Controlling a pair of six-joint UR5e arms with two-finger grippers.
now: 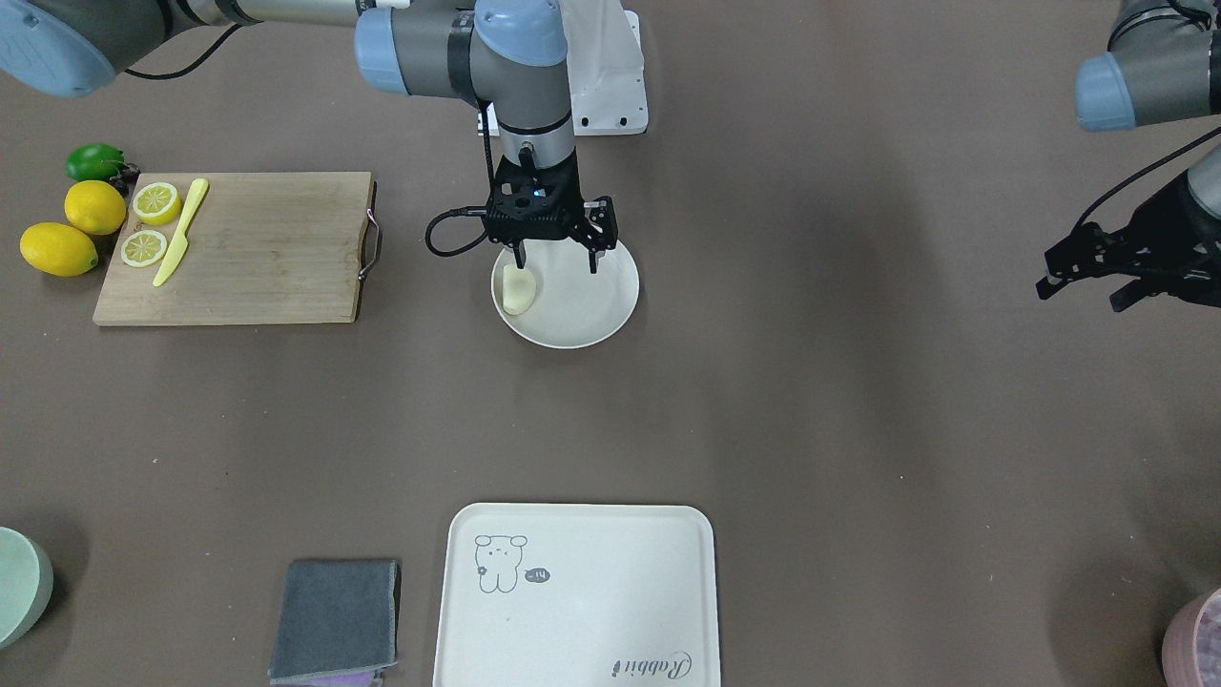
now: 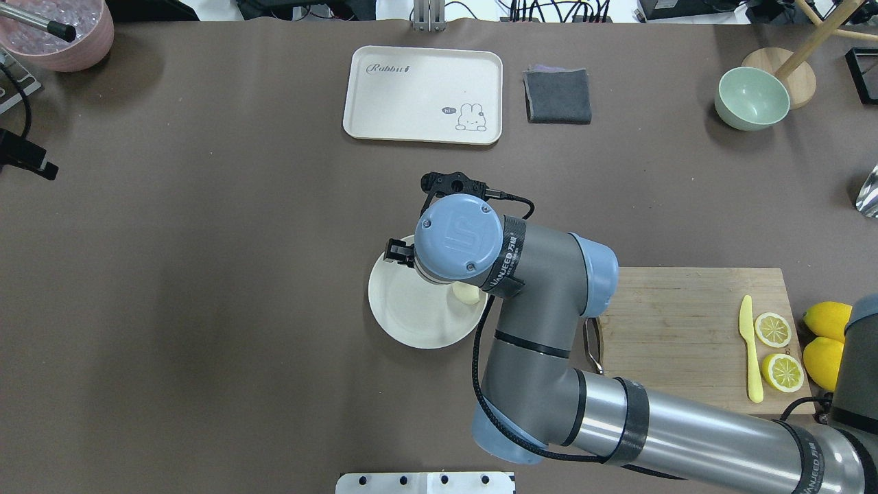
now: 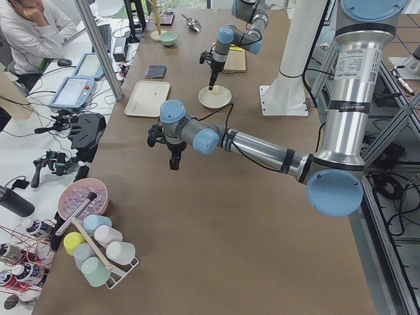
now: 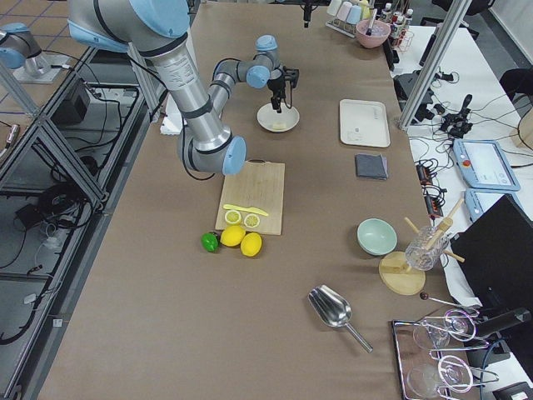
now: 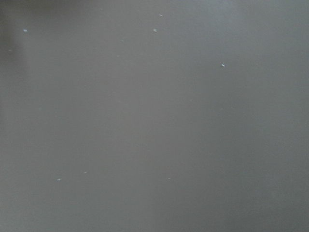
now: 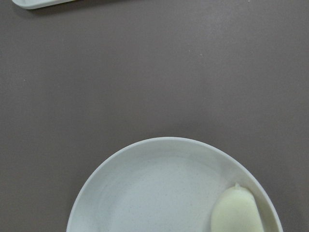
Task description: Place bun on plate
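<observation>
The bun (image 1: 519,289), a small pale cream lump, lies on the round off-white plate (image 1: 582,315) close to its rim, on the cutting-board side. My right gripper (image 1: 557,260) hangs just above the plate, open, one fingertip directly over the bun and the other over the plate's middle; nothing is between them. The right wrist view looks down on the plate (image 6: 159,188) with the bun (image 6: 236,212) at its lower right. Overhead, the wrist covers most of the bun (image 2: 466,293). My left gripper (image 1: 1078,294) hovers over bare table far from the plate, fingers apart.
A wooden cutting board (image 1: 258,248) with lemon slices (image 1: 155,202) and a yellow knife (image 1: 181,232) lies beside whole lemons (image 1: 59,248). A cream tray (image 1: 572,592) and grey cloth (image 1: 336,618) lie opposite the robot. A green bowl (image 1: 14,584) and a pink bowl (image 1: 1197,639) stand at the corners.
</observation>
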